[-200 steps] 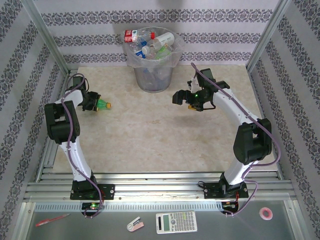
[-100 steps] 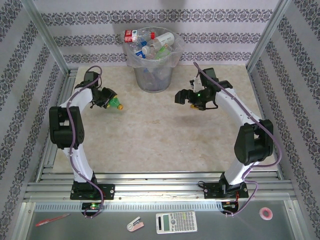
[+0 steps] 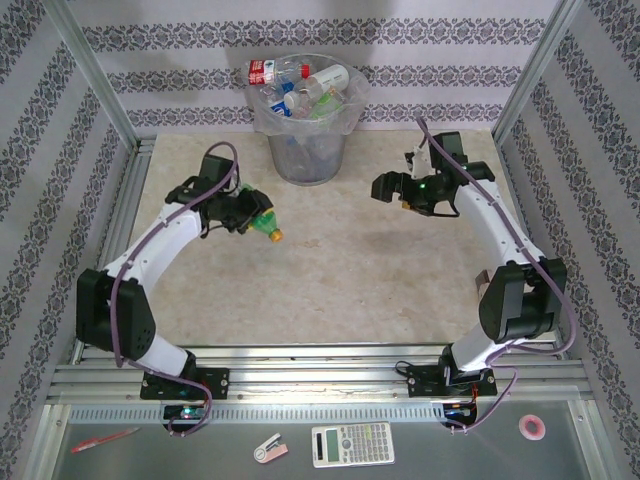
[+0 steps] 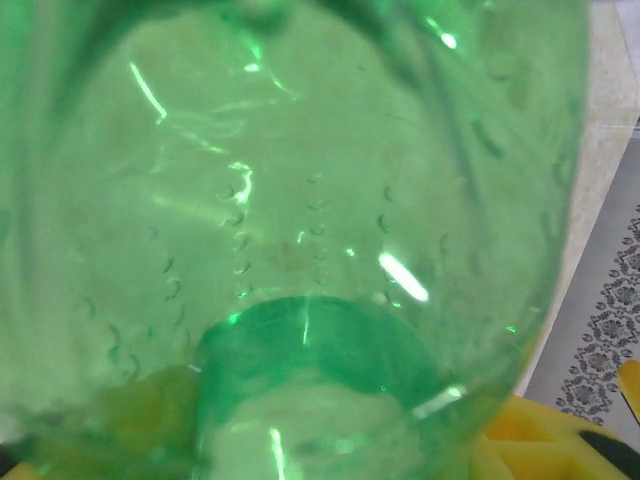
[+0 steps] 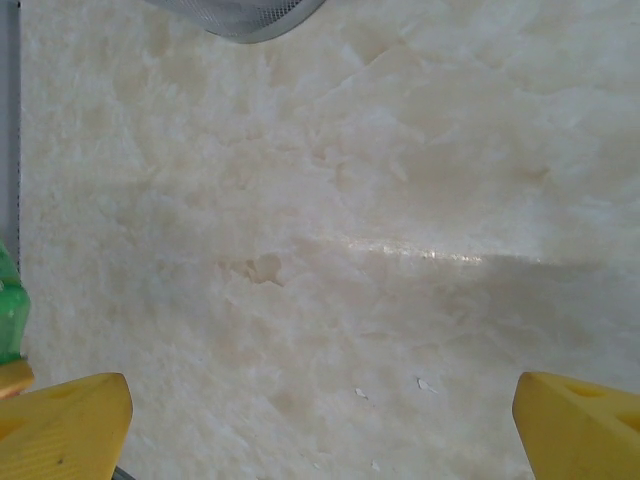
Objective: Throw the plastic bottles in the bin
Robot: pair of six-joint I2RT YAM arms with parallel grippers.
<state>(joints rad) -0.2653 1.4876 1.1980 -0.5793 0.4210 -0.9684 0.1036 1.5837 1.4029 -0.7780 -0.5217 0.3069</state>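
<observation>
Top external view: I can read no writing on any label. The bottle lying across the far rim of the bin (image 3: 300,165) has a red label (image 3: 261,71), and the ones beside it show blue and white bands too small to make out. The calculator (image 3: 352,444) on the near shelf has print I cannot read either.

The bin stands at the far edge of the table (image 3: 330,270), against the patterned back wall. Metal rails run along the left and near sides, with upright posts at the far corners. A broad stretch of marbled tabletop lies between the two arms.

I count one bin and one green bottle (image 3: 264,224) outside it. At least four plastic bottles (image 3: 305,88) are heaped at the top of the bin, and more below are blurred by the liner. On the shelf there is one red pen (image 3: 104,440), one small stapler and one roll of tape (image 3: 533,427).

My left gripper (image 3: 252,216) pinches the green bottle above the table, left of the bin, with its orange cap (image 3: 275,236) pointing away from the wrist. In the left wrist view the green body (image 4: 300,200) sits right against the lens. My right gripper (image 3: 390,188) hangs to the right of the bin, and the right wrist view shows its yellow fingertips (image 5: 60,425) spread wide with nothing between them.
</observation>
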